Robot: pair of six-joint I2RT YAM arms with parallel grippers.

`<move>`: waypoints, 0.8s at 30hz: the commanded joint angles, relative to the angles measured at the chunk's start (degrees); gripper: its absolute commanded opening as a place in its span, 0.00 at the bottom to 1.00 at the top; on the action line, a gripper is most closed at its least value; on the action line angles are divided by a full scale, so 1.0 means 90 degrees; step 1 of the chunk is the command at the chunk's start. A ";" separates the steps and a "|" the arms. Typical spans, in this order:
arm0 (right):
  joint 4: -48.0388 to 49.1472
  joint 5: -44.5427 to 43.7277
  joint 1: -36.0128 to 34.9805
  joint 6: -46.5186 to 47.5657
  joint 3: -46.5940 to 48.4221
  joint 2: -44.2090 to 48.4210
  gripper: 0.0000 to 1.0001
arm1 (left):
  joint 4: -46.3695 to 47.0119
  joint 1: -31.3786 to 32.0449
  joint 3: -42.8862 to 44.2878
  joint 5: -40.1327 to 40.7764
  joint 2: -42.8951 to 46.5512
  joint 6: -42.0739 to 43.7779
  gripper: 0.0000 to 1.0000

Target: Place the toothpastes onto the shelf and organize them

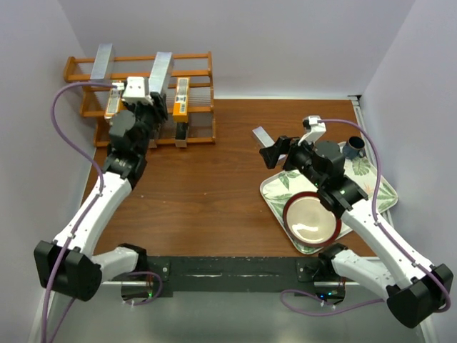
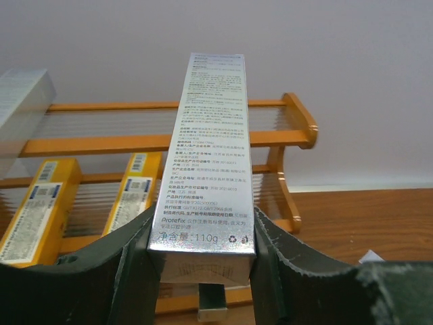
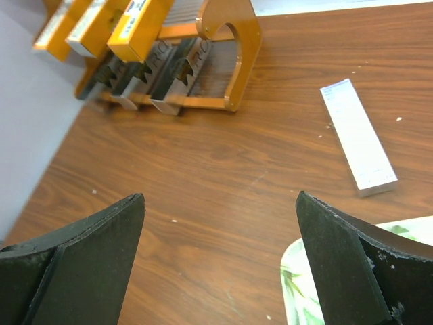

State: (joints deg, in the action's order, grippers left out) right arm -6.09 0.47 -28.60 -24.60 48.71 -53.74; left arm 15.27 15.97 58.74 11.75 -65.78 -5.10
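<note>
While the left gripper (image 2: 201,265) stands at the shelf (image 2: 298,116), I record it clamped narrowly on the near end of a silver-grey carton (image 2: 213,156). That carton's printed face is up and its far end reaches over the top tier. I cannot tell whether it touches the rails. A second silver carton (image 1: 102,62) lies on the top tier toward the left end. On the middle tier, orange cartons (image 2: 35,210) sit side by side; from the right wrist view I count three. Beneath them, black-and-silver cartons (image 3: 166,71) occupy the bottom tier. The right gripper (image 3: 220,203) hangs over the counter (image 3: 223,156) with its jaws spread wide, holding nothing. A third silver carton (image 3: 358,135) lies flat on the counter, well apart from the shelf and near the leaf-patterned tray (image 1: 273,191). A red-rimmed bowl (image 1: 311,220) rests on that tray.
</note>
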 commanded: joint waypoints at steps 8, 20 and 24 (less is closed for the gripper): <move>0.0120 -0.0423 -0.0308 0.0633 -0.0148 0.0277 0.98 | -0.0642 -0.1422 0.2193 -0.0963 -0.1333 -0.0468 0.16; 0.0256 -0.0160 -0.0426 0.0790 -0.0207 0.0297 0.99 | -0.0515 -0.1774 0.2985 -0.1012 -0.2514 -0.0439 0.17; 0.0276 -0.0121 -0.0455 0.0839 -0.0188 0.0287 0.99 | -0.0193 -0.1774 0.2985 -0.0963 -0.2740 -0.0371 0.17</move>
State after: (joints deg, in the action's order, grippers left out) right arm -6.00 -1.76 -32.08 -18.68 47.31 -52.01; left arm 6.35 0.38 82.46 3.36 -89.62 -8.40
